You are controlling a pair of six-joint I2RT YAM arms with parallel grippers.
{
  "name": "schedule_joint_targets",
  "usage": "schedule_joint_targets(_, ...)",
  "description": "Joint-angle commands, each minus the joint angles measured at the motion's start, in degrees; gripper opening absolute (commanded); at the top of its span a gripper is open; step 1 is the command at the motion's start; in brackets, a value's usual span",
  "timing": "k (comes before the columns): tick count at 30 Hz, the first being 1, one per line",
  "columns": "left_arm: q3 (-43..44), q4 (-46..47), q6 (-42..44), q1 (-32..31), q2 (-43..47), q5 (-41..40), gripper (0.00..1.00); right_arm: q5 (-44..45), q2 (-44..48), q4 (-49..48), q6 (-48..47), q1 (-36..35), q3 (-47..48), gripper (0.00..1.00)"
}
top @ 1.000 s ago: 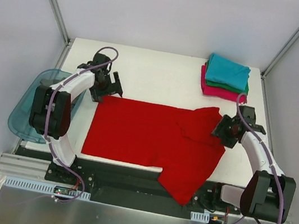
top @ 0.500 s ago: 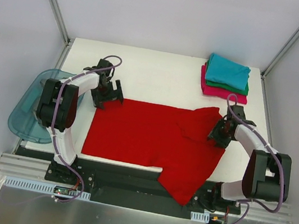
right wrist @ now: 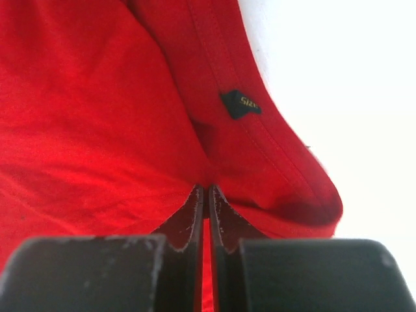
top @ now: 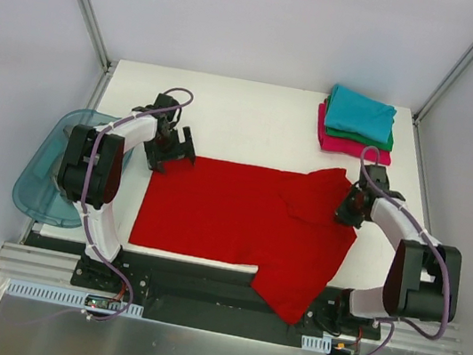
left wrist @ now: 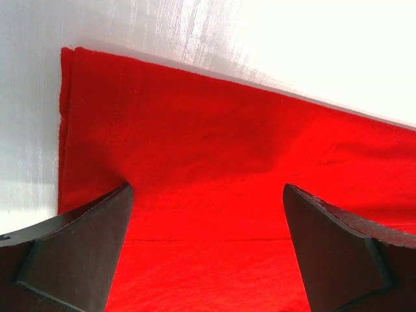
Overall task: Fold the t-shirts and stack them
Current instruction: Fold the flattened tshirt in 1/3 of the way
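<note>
A large red t-shirt lies spread across the table, one corner hanging over the near edge. My left gripper is open over the shirt's far left corner, both fingertips inside the cloth's edges. My right gripper is shut on a pinch of the red t-shirt's right edge, just below the dark neck label. Folded t-shirts are stacked at the far right: teal on top, green under it, magenta-pink at the bottom.
A translucent blue tub sits off the table's left edge beside the left arm. The white table shows behind the shirt. Metal frame posts rise at both far corners.
My right gripper has closed on the shirt's right edge after shifting slightly toward it. The left gripper moved down to the shirt's far left corner a second ago and has held still since.
</note>
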State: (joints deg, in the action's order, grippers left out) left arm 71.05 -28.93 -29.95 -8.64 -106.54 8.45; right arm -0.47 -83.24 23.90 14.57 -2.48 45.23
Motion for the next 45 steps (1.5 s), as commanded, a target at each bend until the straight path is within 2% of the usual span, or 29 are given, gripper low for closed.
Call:
schedule_joint_targets(1, -1.09, -0.25, 1.04, -0.06, -1.04, -1.86, 0.99, 4.16, 6.77, 5.97, 0.38, -1.03, -0.06, 0.02)
schedule_joint_targets(7, -0.91, -0.25, 0.78, 0.21, -0.95, -1.15, 0.99, 7.06, 13.45, 14.49, 2.21, -1.30, -0.67, 0.01)
schedule_joint_targets(14, -1.88, -0.25, 0.78, 0.47, 0.98, -1.94, 0.99, 7.23, 18.90, 17.76, 4.86, -1.39, -3.05, 0.09)
schedule_joint_targets(15, -1.96, -0.43, 0.95, 0.47, 1.16, -1.94, 0.99, 7.93, 19.60, 18.54, 4.25, -1.39, -2.52, 0.13)
schedule_joint_targets(17, -2.05, -0.34, 1.04, 0.47, 1.60, -1.68, 0.99, 8.12, 21.01, 18.99, 2.32, -1.30, -1.12, 0.30)
schedule_joint_targets(19, -2.14, -0.34, 1.13, 0.47, 1.86, -1.15, 0.99, 7.86, 22.07, 18.47, 1.08, -1.39, 0.64, 0.57)
schedule_joint_targets(21, -2.14, -0.34, 1.04, 0.47, 1.95, -0.80, 0.99, 5.41, 22.16, 14.53, -0.76, -1.39, 1.52, 0.67)
schedule_joint_targets(22, -2.05, -0.34, 1.04, 0.47, 1.95, -0.89, 0.99, 3.30, 21.64, 12.42, -1.46, -1.39, 1.87, 0.77)
schedule_joint_targets(26, -1.44, -0.34, 1.13, 0.47, 1.69, -0.63, 0.99, -8.30, 13.14, 2.05, -3.40, -1.82, 4.68, 1.00)
schedule_joint_targets(27, -1.26, -0.34, 1.21, 0.47, 1.51, -0.36, 0.99, -9.71, 10.23, 0.46, -3.75, -2.17, 6.17, 0.96)
schedule_joint_targets(29, -0.82, -0.43, 1.21, 0.47, 1.16, -0.19, 0.99, -11.48, 3.21, -0.95, -4.28, -2.79, 10.12, 0.96)
schedule_joint_targets(34, 1.37, -0.87, 0.78, 0.65, -0.77, 0.17, 0.99, -7.98, -13.41, -0.70, -4.63, -3.15, 18.91, 0.96)
schedule_joint_targets(39, 5.76, -3.50, 0.34, 0.91, -3.93, -3.00, 0.99, -5.16, -24.49, 3.33, -6.04, -0.87, 27.44, 0.96)
schedule_joint_targets(44, 11.21, -5.34, 0.25, 1.17, -7.53, -2.82, 0.99, -6.38, -30.74, 3.78, -6.74, 1.95, 32.89, 0.96)
schedule_joint_targets(45, 12.61, -5.70, 0.42, 1.17, -8.32, -2.91, 0.99, -6.56, -31.71, 4.05, -7.18, 2.21, 34.21, 0.99)
